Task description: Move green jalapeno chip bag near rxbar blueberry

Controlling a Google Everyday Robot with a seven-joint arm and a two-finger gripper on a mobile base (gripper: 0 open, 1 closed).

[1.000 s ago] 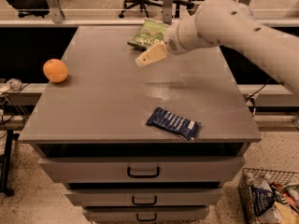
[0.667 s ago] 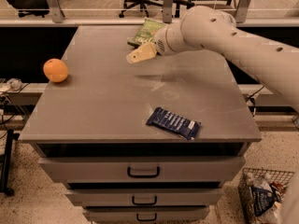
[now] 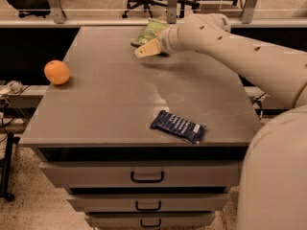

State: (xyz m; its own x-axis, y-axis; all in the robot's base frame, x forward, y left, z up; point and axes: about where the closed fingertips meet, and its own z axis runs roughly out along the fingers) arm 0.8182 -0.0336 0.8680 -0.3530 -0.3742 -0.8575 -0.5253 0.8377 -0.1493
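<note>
**A:** What lies on the grey cabinet top (image 3: pixel 120 104)?

**B:** Three things. A green jalapeno chip bag (image 3: pixel 152 30) lies at the far edge, a little right of centre. A dark blue rxbar blueberry (image 3: pixel 178 126) lies flat near the front edge, toward the right, turned at a slant. A round orange (image 3: pixel 57 72) sits by the left edge, well apart from both.

**A:** And the robot?

**B:** Its pale arm (image 3: pixel 240 51) reaches in from the right, across the far part of the top. The gripper (image 3: pixel 146 49) — a tan tip pointing left and slightly down — is just in front of the bag and covers its lower right part. I cannot tell whether it touches the bag, but the gripper is open.

**A:** How do the bag and the bar stand to each other?

**B:** Well apart — the bag at the back, the bar at the front.

**A:** Anything below?

**B:** Three drawers (image 3: pixel 146 176) with dark handles.
</note>
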